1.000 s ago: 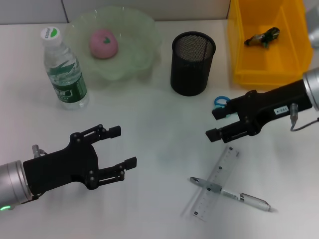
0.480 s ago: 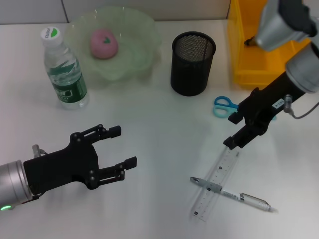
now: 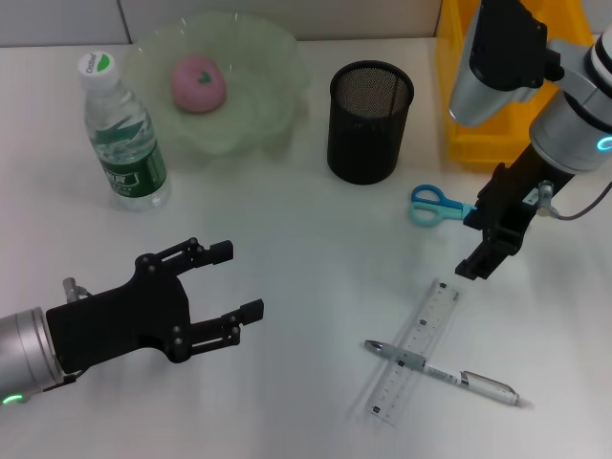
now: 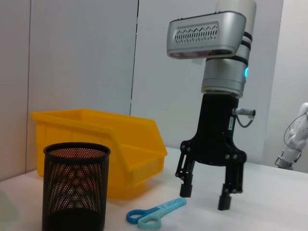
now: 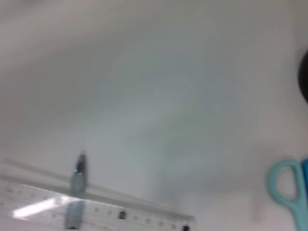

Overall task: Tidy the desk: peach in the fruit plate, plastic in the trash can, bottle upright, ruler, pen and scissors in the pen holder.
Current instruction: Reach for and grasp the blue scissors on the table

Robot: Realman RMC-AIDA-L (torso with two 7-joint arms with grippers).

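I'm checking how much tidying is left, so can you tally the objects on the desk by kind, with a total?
Stationery still loose on the desk: 3 (clear ruler, pen, blue scissors)
Containers: 3 (black mesh pen holder, green fruit plate, yellow bin)
Fruit: 1 (peach, in the fruit plate)
Bottles: 1 (water bottle, upright)
Total: 8

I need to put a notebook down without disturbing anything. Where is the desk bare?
Bare: the middle, between the left gripper, pen holder and ruler. Crowded: around the scissors, right gripper and pen.
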